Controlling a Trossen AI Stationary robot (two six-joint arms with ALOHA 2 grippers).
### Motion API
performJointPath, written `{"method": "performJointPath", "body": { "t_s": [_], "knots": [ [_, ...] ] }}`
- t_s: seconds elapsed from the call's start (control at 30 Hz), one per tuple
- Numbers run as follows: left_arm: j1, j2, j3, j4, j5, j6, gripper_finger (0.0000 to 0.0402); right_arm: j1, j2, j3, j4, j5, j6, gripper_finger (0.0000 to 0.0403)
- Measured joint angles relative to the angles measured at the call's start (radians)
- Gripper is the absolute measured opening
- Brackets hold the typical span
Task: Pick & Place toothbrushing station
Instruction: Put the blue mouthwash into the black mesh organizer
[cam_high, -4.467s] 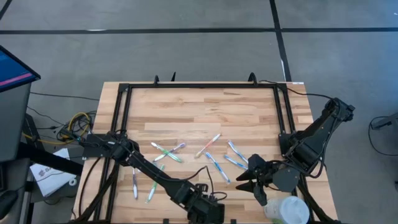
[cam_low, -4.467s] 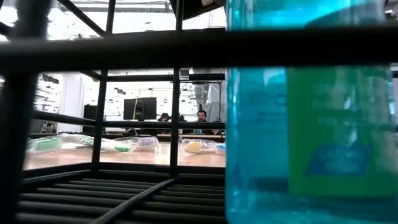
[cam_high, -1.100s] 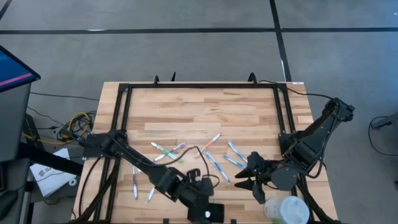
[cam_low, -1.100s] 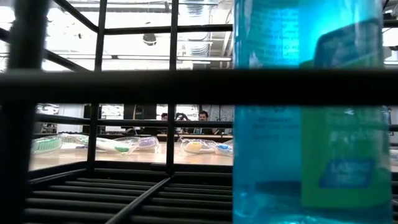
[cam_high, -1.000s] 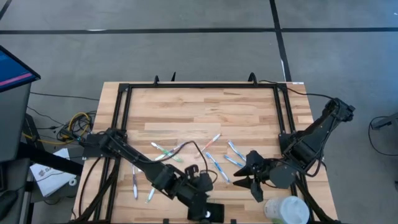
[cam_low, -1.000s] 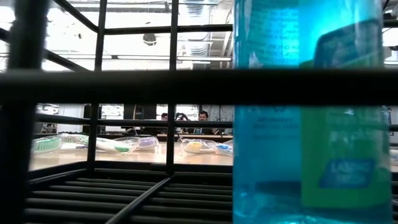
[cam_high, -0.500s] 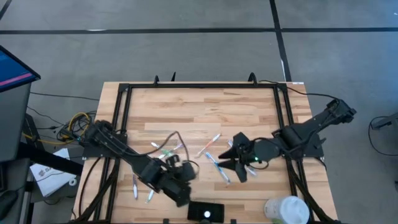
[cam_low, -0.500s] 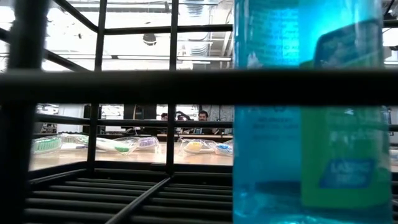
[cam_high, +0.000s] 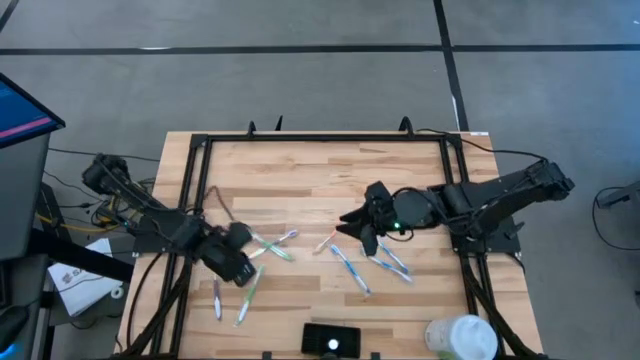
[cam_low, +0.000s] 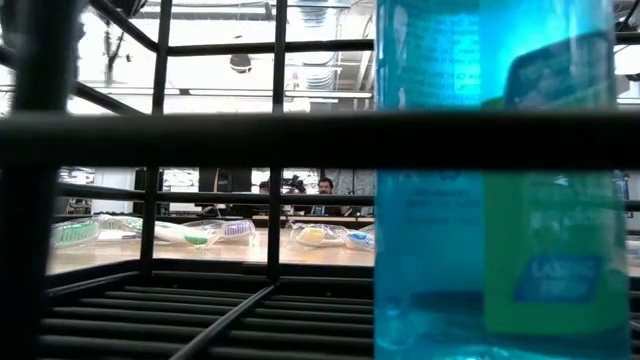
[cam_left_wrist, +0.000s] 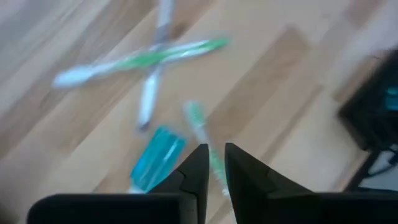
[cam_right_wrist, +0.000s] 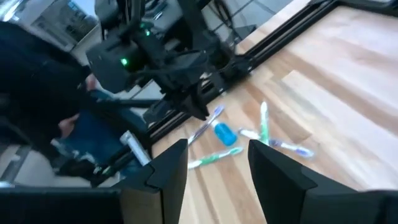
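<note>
The toothbrushing station (cam_high: 330, 340), a low black box, rests flat on the table at the middle of the near edge, with no gripper on it. Several toothbrushes (cam_high: 270, 245) lie scattered across the table's middle. My left gripper (cam_high: 240, 268) hangs over the table's left part, pointing steeply down above a green toothbrush (cam_left_wrist: 208, 140) and a blue packet (cam_left_wrist: 155, 165). Its fingers (cam_left_wrist: 216, 158) stand almost together with nothing between them. My right gripper (cam_high: 355, 228) is above the middle of the table, over the toothbrushes, open and holding nothing (cam_right_wrist: 217, 152).
A white round container (cam_high: 460, 338) stands at the near right corner. In the low view a blue bottle (cam_low: 500, 200) fills the right side. A black frame (cam_high: 320, 138) runs around the table top. Two more toothbrushes (cam_high: 230, 300) lie near the left edge.
My left gripper has drawn away from the station at the near edge, toward the table's left and far side, rolling as it went; the station stays where it was. My right gripper has swung from the near right corner toward the middle of the table, over the toothbrushes.
</note>
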Motion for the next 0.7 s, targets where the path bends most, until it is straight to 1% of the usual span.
{"method": "performJointPath", "body": {
  "t_s": [0.1,0.17,0.27,0.37,0.43,0.47,0.5,0.6,0.67,0.7],
  "knots": [
    [0.0,-0.074,-0.111,0.0,0.063,-0.11,0.0034,-0.029,0.0,0.0,0.0,0.001,0.004,0.0161],
    [0.0,-0.101,-0.176,0.003,0.119,-0.167,0.0027,-0.042,0.0,0.0,0.0,0.002,0.02,0.0161],
    [0.0,-0.107,-0.249,0.017,0.202,-0.212,0.0014,-0.054,0.001,0.0,0.0,0.001,0.037,0.0161],
    [-0.001,-0.088,-0.273,0.04,0.25,-0.215,0.0002,-0.055,0.015,0.0,0.01,0.001,0.037,0.0161],
    [-0.009,-0.075,-0.273,0.044,0.249,-0.207,0.0001,-0.055,0.023,-0.001,0.022,0.001,0.037,0.0161],
    [-0.018,-0.069,-0.273,0.046,0.229,-0.199,0.0001,-0.056,0.034,0.003,0.04,0.001,0.037,0.0161],
    [-0.029,-0.061,-0.273,0.046,0.193,-0.18,0.0001,-0.06,0.044,0.003,0.047,0.0,0.037,0.0161],
    [-0.069,-0.035,-0.273,0.052,0.083,-0.052,0.0001,-0.061,0.076,-0.002,0.065,-0.031,0.038,0.0161],
    [-0.084,-0.021,-0.273,0.061,0.078,-0.022,0.0002,-0.068,0.09,-0.001,0.078,-0.065,0.045,0.0161],
    [-0.085,-0.014,-0.273,0.078,0.095,-0.013,0.0003,-0.07,0.101,-0.001,0.094,-0.084,0.048,0.0161]
  ]
}}
